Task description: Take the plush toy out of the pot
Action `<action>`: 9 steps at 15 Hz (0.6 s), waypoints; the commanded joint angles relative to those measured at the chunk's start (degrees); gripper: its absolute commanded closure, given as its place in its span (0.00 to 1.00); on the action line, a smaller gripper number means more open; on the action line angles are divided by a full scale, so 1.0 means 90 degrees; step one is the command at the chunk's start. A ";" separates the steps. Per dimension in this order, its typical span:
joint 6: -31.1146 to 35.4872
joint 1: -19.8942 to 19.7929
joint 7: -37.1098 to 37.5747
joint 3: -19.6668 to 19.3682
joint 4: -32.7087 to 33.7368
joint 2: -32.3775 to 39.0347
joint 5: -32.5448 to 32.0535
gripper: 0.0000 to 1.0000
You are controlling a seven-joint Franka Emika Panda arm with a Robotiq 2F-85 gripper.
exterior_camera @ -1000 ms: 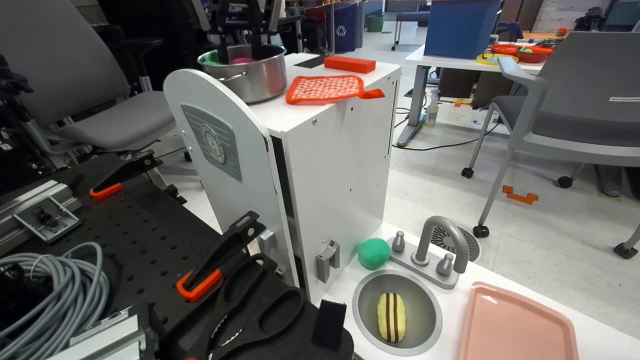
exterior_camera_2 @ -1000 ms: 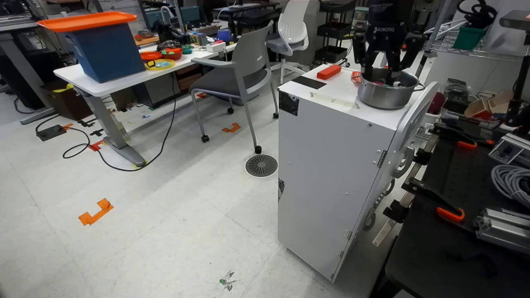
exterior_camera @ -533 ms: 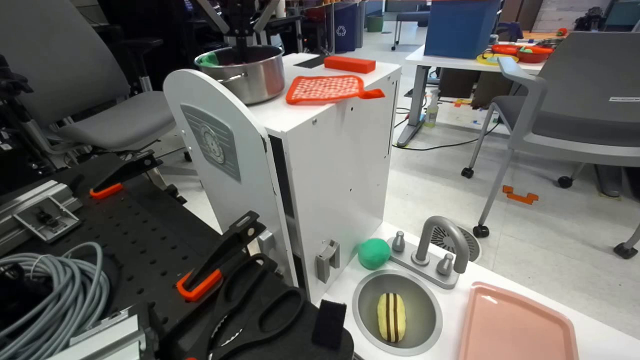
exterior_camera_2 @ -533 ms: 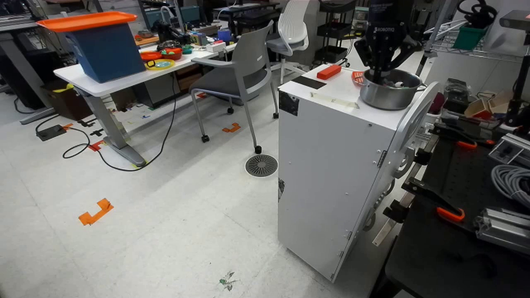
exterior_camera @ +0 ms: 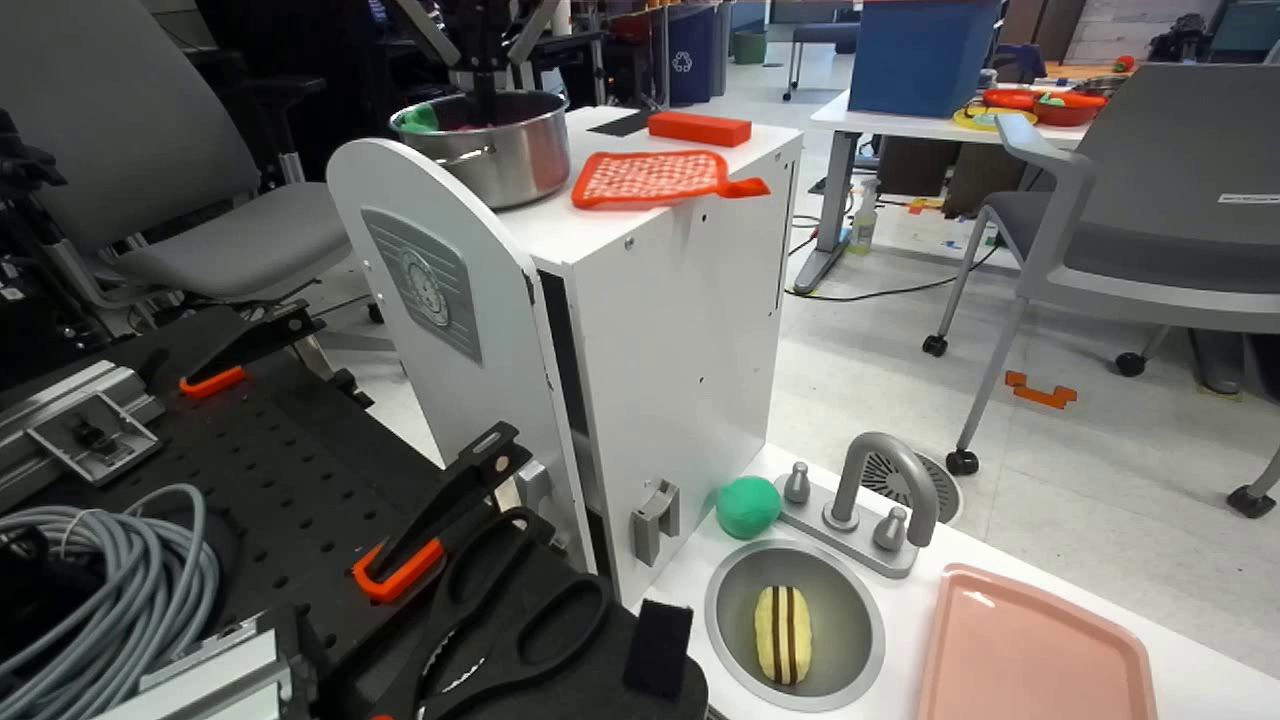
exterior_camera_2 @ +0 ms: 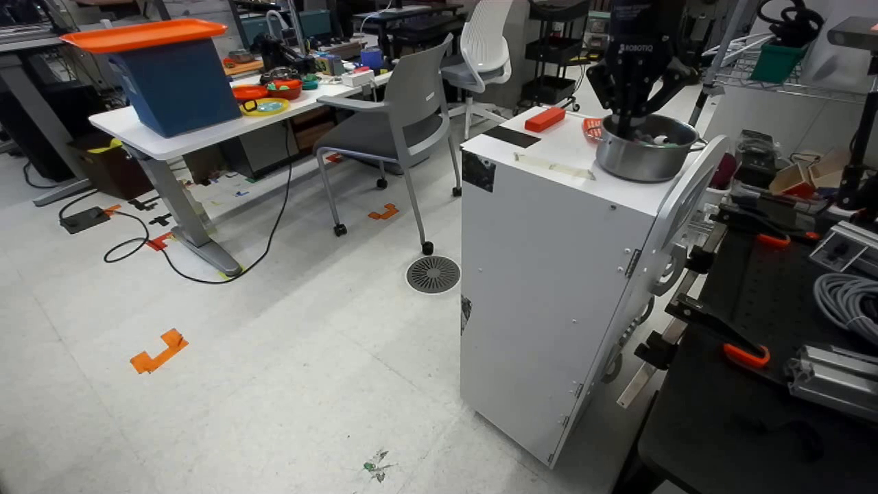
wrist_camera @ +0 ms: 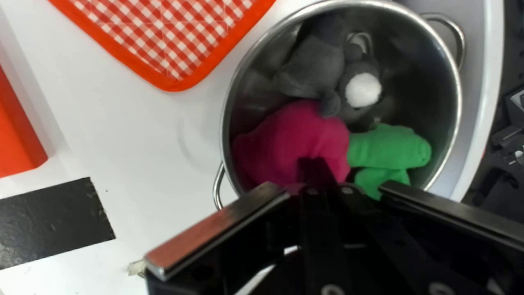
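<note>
A white cabinet (exterior_camera: 690, 300) is the largest thing, one side ending in a taller panel (exterior_camera: 515, 340) with a rounded top. Alongside that panel runs a black counter (exterior_camera: 330, 430) with rows of holes; lower down, beside the cabinet in an exterior view, is a white counter (exterior_camera: 908, 615) carrying a pink tray (exterior_camera: 1040, 650). The pot (exterior_camera: 520, 165), shiny metal with a wire handle on either side, stands on the cabinet top close to the panel. Over it is the black tool (wrist_camera: 315, 172), pointing down, its fingers reaching inside the rim in both exterior views; it is clenched, the fingers meeting. Beside the pot lies a red-and-white checked pad (exterior_camera: 650, 180), and set into the white counter is a round grey sink basin (exterior_camera: 845, 630). The plush toy (wrist_camera: 294, 139) is inside the pot, its green part showing within the rim in an exterior view, its magenta body just behind the fingers in the wrist view; whether they pinch any of it cannot be made out. A red block (exterior_camera: 700, 128) rests on the cabinet top, past the pad. A grey toy (wrist_camera: 315, 67) with a round white patch shares the pot, overlapping the magenta body. In the basin lies a yellow oblong (exterior_camera: 783, 635) with dark stripes; a green ball (exterior_camera: 748, 507) sits between basin and cabinet.
</note>
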 commanded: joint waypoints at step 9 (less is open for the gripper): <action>0.0034 0.0072 0.0600 -0.0052 -0.0110 -0.0369 -0.0330 1.00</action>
